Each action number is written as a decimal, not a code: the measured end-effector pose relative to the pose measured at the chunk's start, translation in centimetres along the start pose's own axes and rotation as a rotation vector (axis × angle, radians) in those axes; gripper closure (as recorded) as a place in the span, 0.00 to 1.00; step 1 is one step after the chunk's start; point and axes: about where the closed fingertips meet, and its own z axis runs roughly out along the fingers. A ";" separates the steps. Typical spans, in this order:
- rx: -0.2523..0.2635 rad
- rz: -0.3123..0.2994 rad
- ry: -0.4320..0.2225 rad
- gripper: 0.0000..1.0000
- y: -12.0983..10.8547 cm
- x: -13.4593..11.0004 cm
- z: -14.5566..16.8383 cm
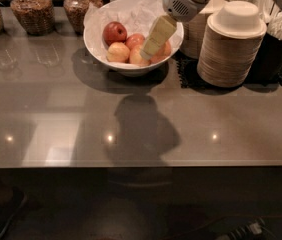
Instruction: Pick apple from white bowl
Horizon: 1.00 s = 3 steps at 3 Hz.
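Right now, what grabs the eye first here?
The white bowl of apples at the counter's back centre, with the gripper hanging over its right side, partly hiding the orange-red apple. Right of it stands a tall stack of cream disposable bowls; glass jars line the back left.

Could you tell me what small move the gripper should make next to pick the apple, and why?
Probably ease the gripper straight down a little onto the apple. The gripper hangs over the right side of the white bowl, in front of that orange-red apple and partly hiding it, so little sideways correction seems needed; the darker red apple lies further left.
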 end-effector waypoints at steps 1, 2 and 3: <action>-0.002 -0.002 -0.002 0.00 0.1 -0.4 0.2; 0.013 0.001 -0.005 0.00 0.0 -0.5 0.7; 0.031 0.004 -0.041 0.00 -0.4 -1.1 2.6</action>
